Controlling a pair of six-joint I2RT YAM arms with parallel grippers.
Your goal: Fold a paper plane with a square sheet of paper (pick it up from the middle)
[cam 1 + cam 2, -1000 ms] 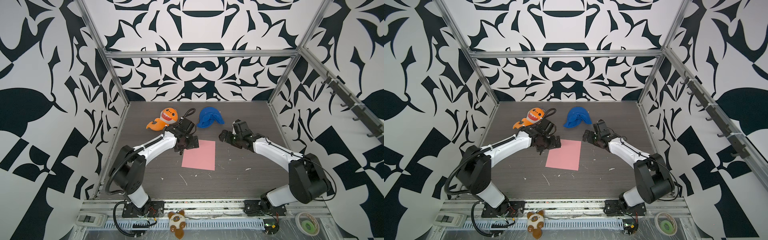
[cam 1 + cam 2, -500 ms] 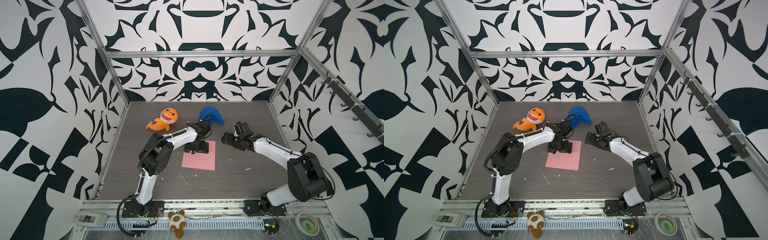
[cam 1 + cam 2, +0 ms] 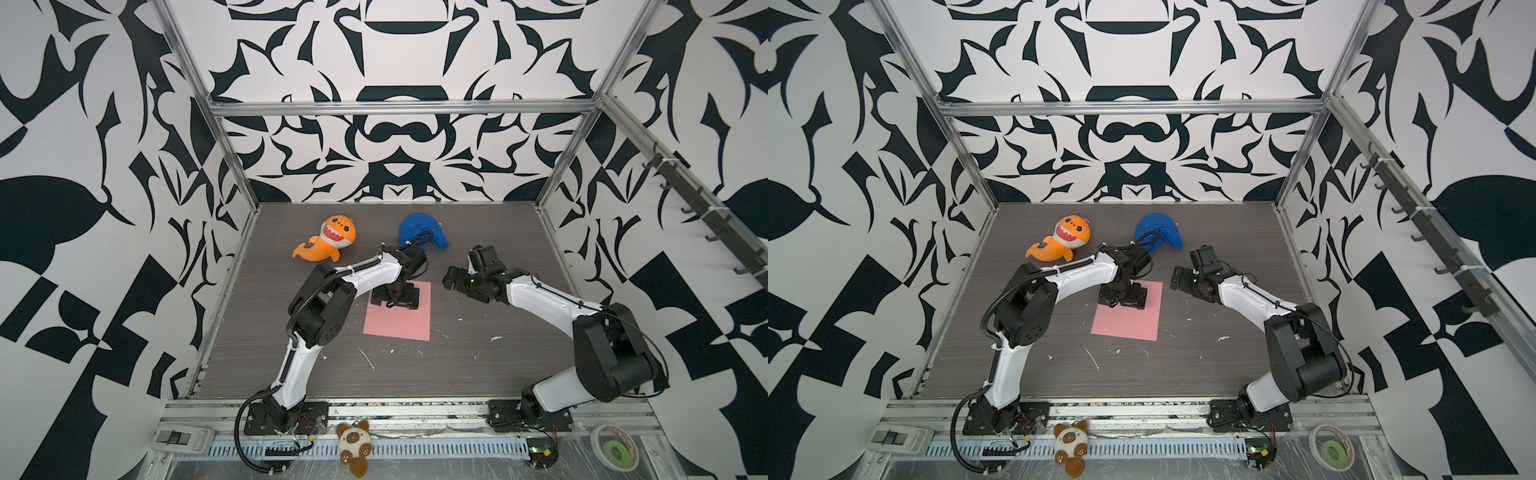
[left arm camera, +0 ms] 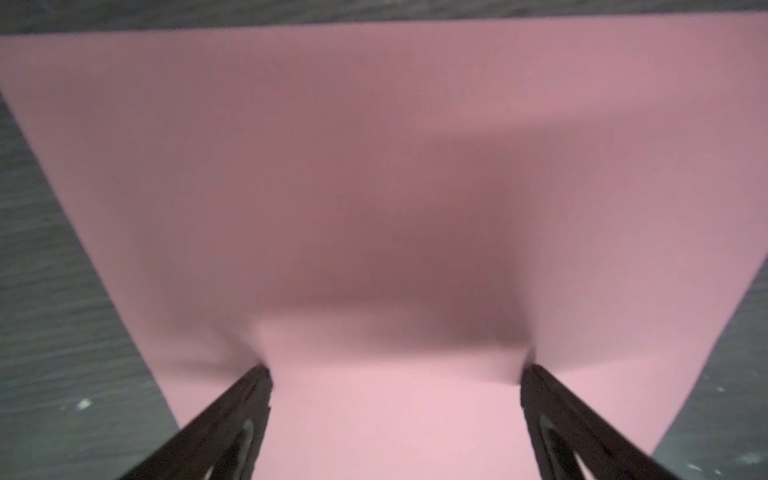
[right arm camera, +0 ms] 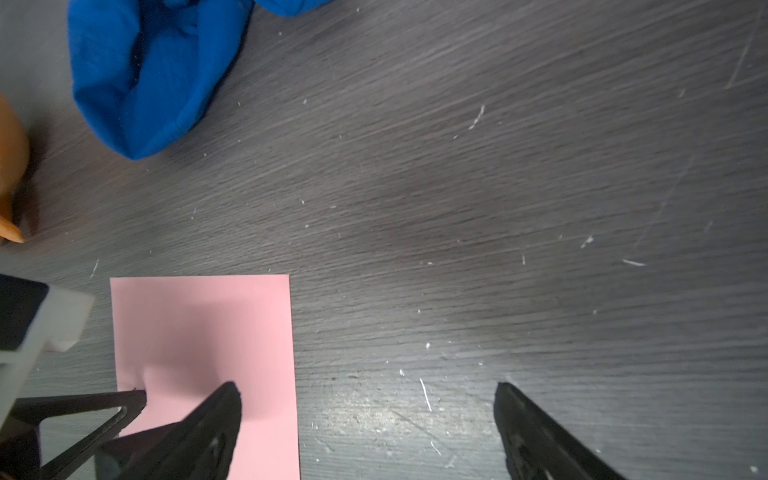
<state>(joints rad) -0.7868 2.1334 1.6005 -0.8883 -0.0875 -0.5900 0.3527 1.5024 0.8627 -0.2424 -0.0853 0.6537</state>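
The left gripper [image 3: 395,300] has its jaws spread wide, and both fingertips [image 4: 259,376] press down on the square sheet of paper [image 3: 399,322]. In the left wrist view the pink surface puckers a little at each tip and swells faintly between them. Nothing is pinched or lifted. In both top views the tips sit near the middle of the sheet, well in from its far edge and set side by side across it. The right gripper [image 3: 451,280] also has its jaws wide apart and holds nothing. It hangs over the desk [image 3: 478,365] just beside the sheet's far right corner. In the right wrist view one finger [image 5: 220,415] shows in front of the paper's edge and the other is over bare wood; whether either touches anything cannot be told. The sheet [image 3: 1127,320] lies flat and unfolded near the middle of the desk, with no nose, ridge or wings. Its sides look about equal, so no long axis stands out. Its edges run almost parallel to the desk's sides, turned only slightly. Farther back, well clear of the paper, an orange shark plush [image 3: 328,243] lies to the left and a crumpled blue cloth [image 3: 417,235] to the right, behind the left wrist. Small white scraps dot the dark wood-grain surface.
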